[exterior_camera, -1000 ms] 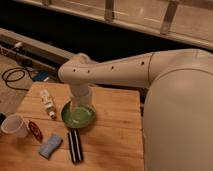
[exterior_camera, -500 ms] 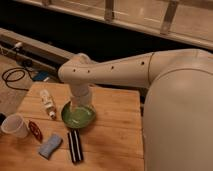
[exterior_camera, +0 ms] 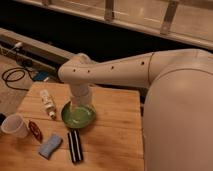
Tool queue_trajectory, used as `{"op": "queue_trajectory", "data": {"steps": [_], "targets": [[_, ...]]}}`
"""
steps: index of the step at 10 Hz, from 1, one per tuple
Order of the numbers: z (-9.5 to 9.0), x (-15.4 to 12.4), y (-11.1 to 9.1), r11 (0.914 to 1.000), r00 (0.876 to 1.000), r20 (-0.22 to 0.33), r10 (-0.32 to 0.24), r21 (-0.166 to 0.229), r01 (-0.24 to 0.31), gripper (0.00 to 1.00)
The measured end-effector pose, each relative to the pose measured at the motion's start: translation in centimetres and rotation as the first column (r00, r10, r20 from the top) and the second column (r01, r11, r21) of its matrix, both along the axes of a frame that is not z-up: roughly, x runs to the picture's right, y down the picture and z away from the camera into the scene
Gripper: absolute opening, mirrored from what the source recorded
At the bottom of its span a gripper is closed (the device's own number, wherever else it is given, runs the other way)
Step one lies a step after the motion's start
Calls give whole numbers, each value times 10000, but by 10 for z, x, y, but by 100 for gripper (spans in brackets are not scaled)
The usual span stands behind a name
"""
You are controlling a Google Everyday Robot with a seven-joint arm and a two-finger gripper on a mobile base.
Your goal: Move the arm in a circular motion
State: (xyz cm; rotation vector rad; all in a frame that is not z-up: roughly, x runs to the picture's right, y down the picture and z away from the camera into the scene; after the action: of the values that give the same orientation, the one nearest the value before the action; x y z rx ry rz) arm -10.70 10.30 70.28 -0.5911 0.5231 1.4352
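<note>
Camera view: gripper of the arm, grip state impossible to tell, hangs over green bowl, white cup at its 9 o'clock.

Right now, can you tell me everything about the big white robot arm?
The arm is huge, cream-white and smooth, built of thick rounded segments. A row of small dark holes runs along one segment. It reaches in from the view's right over the wooden table, then bends down at a rounded joint. Its gripper hangs over the green bowl.
</note>
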Motion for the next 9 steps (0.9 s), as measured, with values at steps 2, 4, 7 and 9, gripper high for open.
{"op": "queue_trajectory", "data": {"steps": [2, 4, 7, 9], "targets": [[0, 0, 0, 10000, 10000, 0, 0, 0, 0, 65], [0, 0, 0, 10000, 10000, -1, 1, 0, -1, 65], [0, 0, -3, 9999, 10000, -4, -80, 127, 80, 65], [4, -6, -28, 9983, 9995, -33, -327, 472, 328, 65]]}}
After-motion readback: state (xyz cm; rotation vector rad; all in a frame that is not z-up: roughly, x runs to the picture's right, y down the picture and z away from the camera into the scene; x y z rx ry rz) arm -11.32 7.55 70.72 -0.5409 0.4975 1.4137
